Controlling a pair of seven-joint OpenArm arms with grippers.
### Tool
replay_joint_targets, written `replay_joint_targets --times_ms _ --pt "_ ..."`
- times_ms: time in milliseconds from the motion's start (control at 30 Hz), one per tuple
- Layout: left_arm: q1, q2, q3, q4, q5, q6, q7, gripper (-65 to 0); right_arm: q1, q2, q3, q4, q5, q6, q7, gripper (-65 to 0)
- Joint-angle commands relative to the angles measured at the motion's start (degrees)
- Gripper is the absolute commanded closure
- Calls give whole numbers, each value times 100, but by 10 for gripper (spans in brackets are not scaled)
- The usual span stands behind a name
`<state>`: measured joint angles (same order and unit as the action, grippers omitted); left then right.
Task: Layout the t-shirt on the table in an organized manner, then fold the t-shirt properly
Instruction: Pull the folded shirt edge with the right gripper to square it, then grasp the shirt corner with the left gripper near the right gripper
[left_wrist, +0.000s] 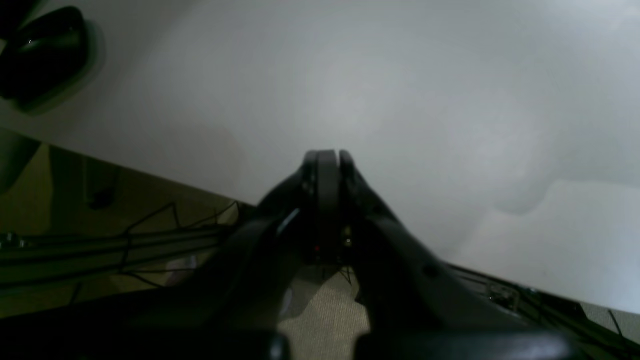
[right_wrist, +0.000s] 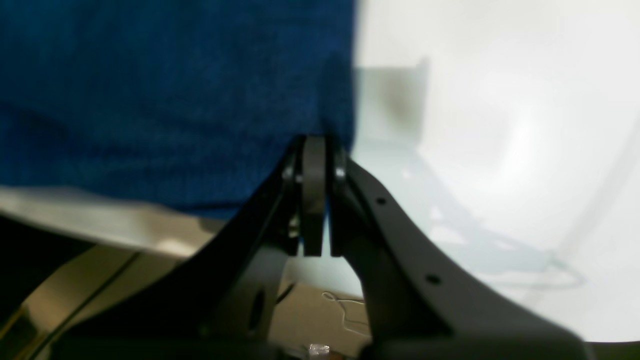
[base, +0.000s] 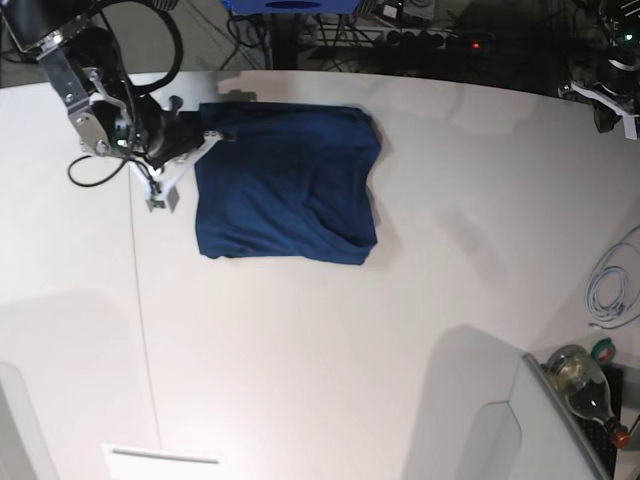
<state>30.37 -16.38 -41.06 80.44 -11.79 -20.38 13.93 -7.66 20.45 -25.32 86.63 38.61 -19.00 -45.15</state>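
Observation:
The dark navy t-shirt (base: 285, 185) lies folded into a rough rectangle on the far left part of the white table (base: 400, 300). My right gripper (base: 205, 135) is at the shirt's far left corner. In the right wrist view that gripper (right_wrist: 315, 142) is shut, its tips pinching the fabric edge of the t-shirt (right_wrist: 165, 100). My left gripper (left_wrist: 327, 152) is shut with nothing in it and hangs over bare table (left_wrist: 400, 90) near its edge. Only part of the left arm (base: 608, 85) shows, at the base view's far right.
A thin seam line (base: 143, 320) runs down the table's left side. A white cable (base: 610, 285), a bottle (base: 585, 385) and a grey box (base: 520, 430) sit at the right edge. A white sheet (base: 160, 462) lies at the front. Cables cover the floor (left_wrist: 125, 235).

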Motion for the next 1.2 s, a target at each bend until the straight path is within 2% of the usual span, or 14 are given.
replay_joint_targets --times_ms 0,200,567,767,1000,1167 --pt "36 -98 -39 74 -21 29 -123 0 -12 149 40 1 -76 -20 35 -14" --pt "27 -98 -39 74 -21 29 -123 0 -293 289 93 115 -68 -20 106 -14" --pt "18 -107 -39 74 -21 29 -123 0 -504 368 49 1574 -68 -56 9 -14" --pt "27 -107 -39 74 -21 29 -123 0 -671 96 49 1407 -76 -56 -184 -14" --pt "18 -107 -39 74 -21 29 -123 0 -812 105 93 766 -76 -56 -167 -14" --pt "-96 -107 22 -110 -12 29 -123 0 -970 131 101 1082 -76 -56 -167 -14"
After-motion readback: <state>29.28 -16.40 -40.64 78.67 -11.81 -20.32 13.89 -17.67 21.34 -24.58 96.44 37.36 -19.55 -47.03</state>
